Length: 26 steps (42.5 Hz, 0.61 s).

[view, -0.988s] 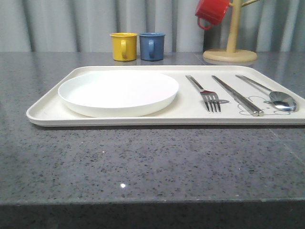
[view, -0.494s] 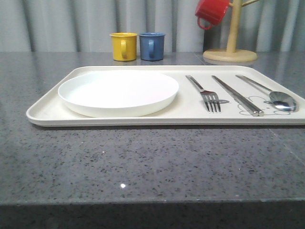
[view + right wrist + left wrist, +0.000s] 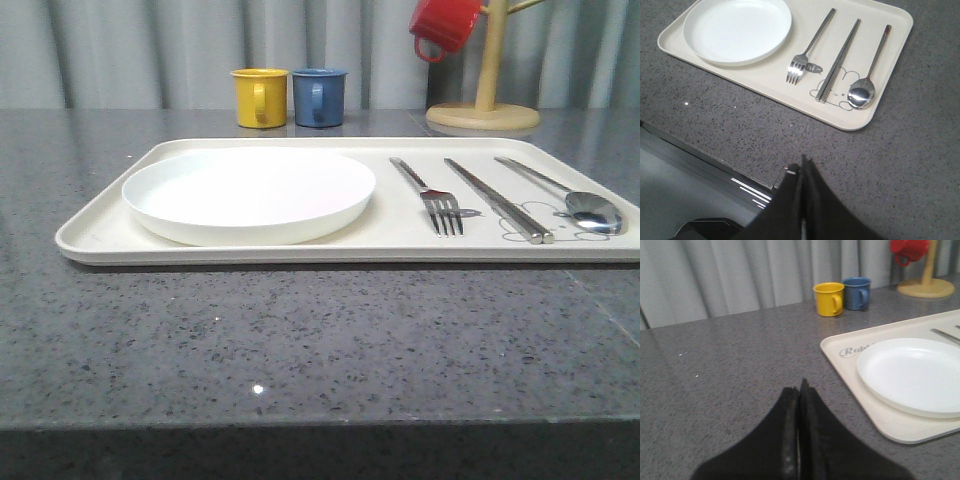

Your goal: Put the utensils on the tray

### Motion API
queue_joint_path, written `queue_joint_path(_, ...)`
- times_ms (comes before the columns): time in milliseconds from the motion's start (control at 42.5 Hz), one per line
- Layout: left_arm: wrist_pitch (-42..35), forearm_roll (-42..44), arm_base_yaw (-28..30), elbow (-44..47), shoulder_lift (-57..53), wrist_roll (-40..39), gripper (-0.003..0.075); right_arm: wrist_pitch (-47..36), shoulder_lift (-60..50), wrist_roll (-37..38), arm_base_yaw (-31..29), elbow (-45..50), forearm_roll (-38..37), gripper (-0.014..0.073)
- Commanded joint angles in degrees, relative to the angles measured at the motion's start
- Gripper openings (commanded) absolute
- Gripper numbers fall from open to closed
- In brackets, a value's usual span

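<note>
The cream tray lies across the middle of the grey table. On its right half rest the fork, the pair of chopsticks and the spoon, side by side; the right wrist view shows the fork, chopsticks and spoon over the rabbit drawing. My left gripper is shut and empty, hovering over bare table left of the tray. Shut and empty too, my right gripper hangs near the table's front edge, apart from the tray.
A round white plate fills the tray's left half. Behind the tray stand a yellow mug and a blue mug. At the back right is a wooden mug tree with a red mug hanging on it.
</note>
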Motion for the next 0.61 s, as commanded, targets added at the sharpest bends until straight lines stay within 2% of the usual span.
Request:
queue_joint_path(0, -11.1, 0.2, 3.6, 5.6, -3.6, -0.8, -0.002, -3.6, 0.4, -0.1, 0.0, -1.4, -0.1, -0.0067)
queue_joint_path(188, -21.1, 0.2, 8.9, 16.8, -11.6, -0.8, -0.002, -3.6, 0.4, -0.1, 0.0, -1.4, -0.1, -0.0067)
queue_joint_path(353, -21.3, -3.5, 12.4, 19.8, -13.0, -0.8, -0.002, -3.4, 0.4, -0.1, 0.0, -1.4, -0.1, -0.0067)
queue_joint_path(588, -23.4, -4.8, 12.4, 21.6, -12.9, -0.8, -0.002, -3.2, 0.5, -0.1, 0.0, -1.4, -0.1, -0.0067)
